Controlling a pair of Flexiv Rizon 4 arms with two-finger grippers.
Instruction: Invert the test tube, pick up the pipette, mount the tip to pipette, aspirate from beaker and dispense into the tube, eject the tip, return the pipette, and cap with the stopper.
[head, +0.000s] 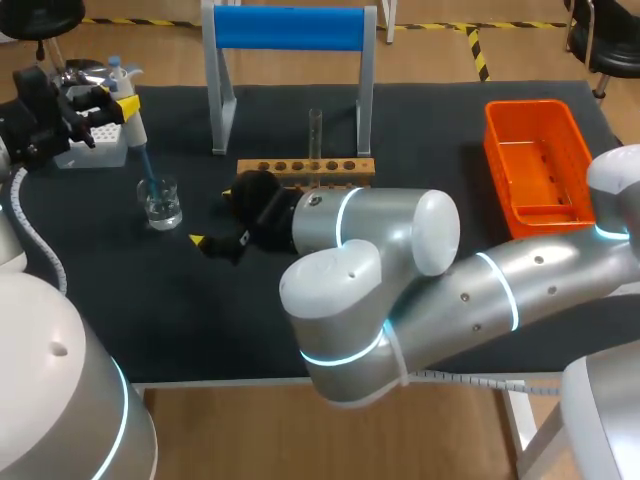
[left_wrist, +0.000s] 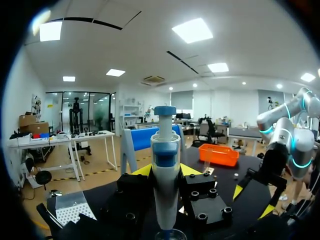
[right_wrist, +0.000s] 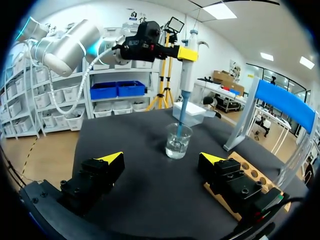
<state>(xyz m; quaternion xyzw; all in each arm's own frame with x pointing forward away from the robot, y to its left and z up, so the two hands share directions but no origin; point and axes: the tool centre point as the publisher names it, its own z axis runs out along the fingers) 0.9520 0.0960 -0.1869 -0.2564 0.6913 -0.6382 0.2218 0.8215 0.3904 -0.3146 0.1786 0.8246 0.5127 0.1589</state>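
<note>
The left gripper, at the upper left of the head view, is clamped on the white body of the pipette. In its wrist view the two yellow tips press against the pipette's sides. The pipette hangs upright, and its blue tip reaches down into the clear beaker just below. A white tip box sits just behind, near the worktop's left edge.

The right gripper lies left of centre, near the beaker, with its fingers spread wide and nothing between them. In its own wrist view the right gripper faces the beaker, which stands ahead of the gap.

Beyond it, at upper centre, a wooden rack holds an upright test tube. An orange bin sits at the upper right.
</note>
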